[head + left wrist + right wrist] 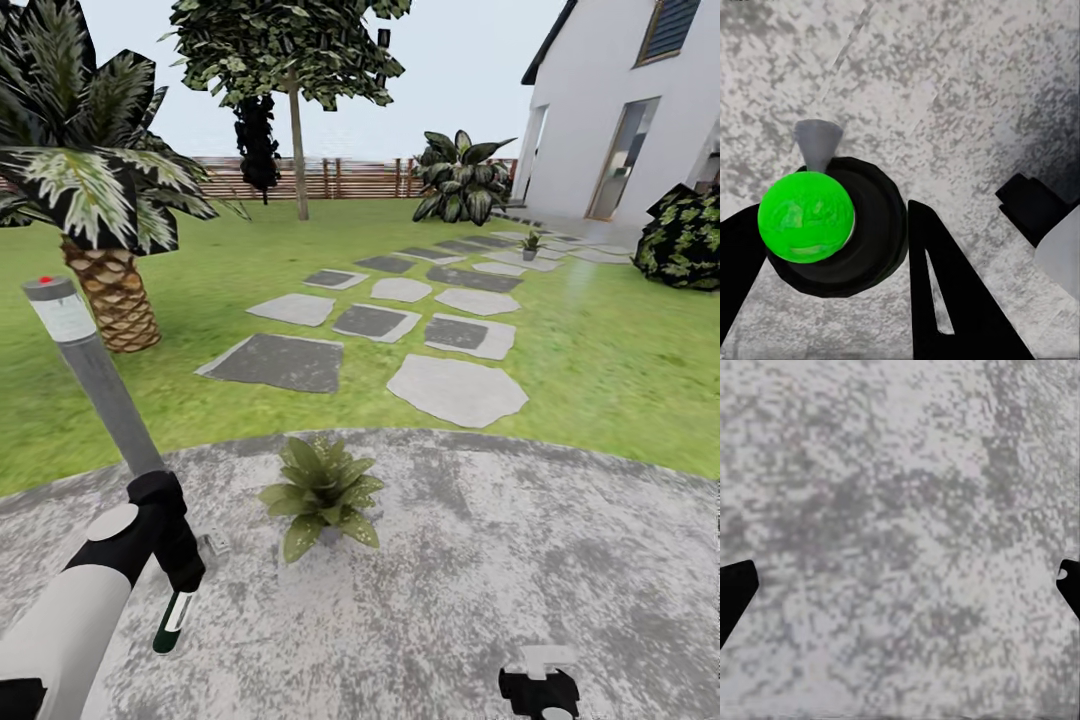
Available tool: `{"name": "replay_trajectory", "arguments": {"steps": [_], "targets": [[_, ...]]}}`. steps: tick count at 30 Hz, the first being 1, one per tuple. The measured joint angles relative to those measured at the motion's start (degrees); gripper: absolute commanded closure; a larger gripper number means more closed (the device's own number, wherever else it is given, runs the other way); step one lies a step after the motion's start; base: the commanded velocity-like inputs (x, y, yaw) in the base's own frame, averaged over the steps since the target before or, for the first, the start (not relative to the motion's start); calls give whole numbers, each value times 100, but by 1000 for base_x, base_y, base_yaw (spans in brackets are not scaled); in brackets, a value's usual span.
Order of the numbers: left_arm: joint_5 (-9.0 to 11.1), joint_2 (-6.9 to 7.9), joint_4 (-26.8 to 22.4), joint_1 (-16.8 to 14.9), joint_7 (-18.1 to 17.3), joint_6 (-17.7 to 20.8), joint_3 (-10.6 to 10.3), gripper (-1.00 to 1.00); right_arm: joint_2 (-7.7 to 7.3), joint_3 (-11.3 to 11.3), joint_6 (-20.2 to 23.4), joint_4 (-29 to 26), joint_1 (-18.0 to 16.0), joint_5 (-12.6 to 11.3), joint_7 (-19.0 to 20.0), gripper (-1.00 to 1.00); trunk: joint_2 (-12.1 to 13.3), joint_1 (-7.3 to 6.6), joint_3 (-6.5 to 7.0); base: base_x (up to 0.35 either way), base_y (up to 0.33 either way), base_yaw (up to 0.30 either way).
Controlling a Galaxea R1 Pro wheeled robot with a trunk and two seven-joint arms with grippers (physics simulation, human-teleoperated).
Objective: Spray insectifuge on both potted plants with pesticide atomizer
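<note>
Left claw [178, 590], lower left of the head view: pinching the pesticide atomizer [171, 625], which hangs below it over the gravel patio [520, 540], just left of the near potted plant [322, 492]; the second potted plant [530, 243] stands far off, upper right, among the stepping stones [400, 320]. Right claw [900, 585]: spread, nothing between its tips. Handling, by judgement: light, rigid, smooth and likely slippery, best gripped round the slim body below the trigger head; the left wrist view gives an end-on look with a bright green disc [806, 217] and grey nozzle [817, 142], which the head view lacks.
</note>
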Motion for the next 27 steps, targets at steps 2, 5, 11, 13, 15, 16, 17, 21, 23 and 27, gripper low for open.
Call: {"name": "replay_trajectory", "arguments": {"steps": [2,5,11,13,15,16,17,21,23,27], "targets": [[0,0,0,1,0,3,0,100,-2,2,0,2,0,0,0,-100,0,-1,8,161,278,-226],[1,-5,1,-3,1,13,0,100,-3,3,0,4,0,0,0,-100,0,-2,20,223,253,-234],[2,3,1,46,1,1,8,100,-3,4,0,12,0,3,0,-100,0,-2,39,240,246,-241],[1,2,1,54,1,0,13,100,-3,4,0,12,0,2,0,-100,0,-2,44,241,244,-242],[1,7,1,54,1,0,10,100,-3,4,0,12,0,2,0,-100,0,-2,49,240,247,-242],[1,8,1,59,1,0,12,100,-3,4,0,12,0,2,0,-100,0,-2,51,239,248,-242],[1,4,1,62,1,0,19,100,-3,4,0,12,0,1,0,-100,0,-2,53,239,246,-242],[2,6,1,76,2,0,26,100,-3,4,0,13,0,1,-1,-100,0,-2,63,198,188,-242],[5,34,2,112,4,-20,20,100,-3,4,-1,13,0,3,-2,-100,0,0,66,35,29,-241],[67,98,26,167,3,-69,22,100,-3,8,-6,15,-1,8,-6,-100,0,0,68,7,6,-117]]}}
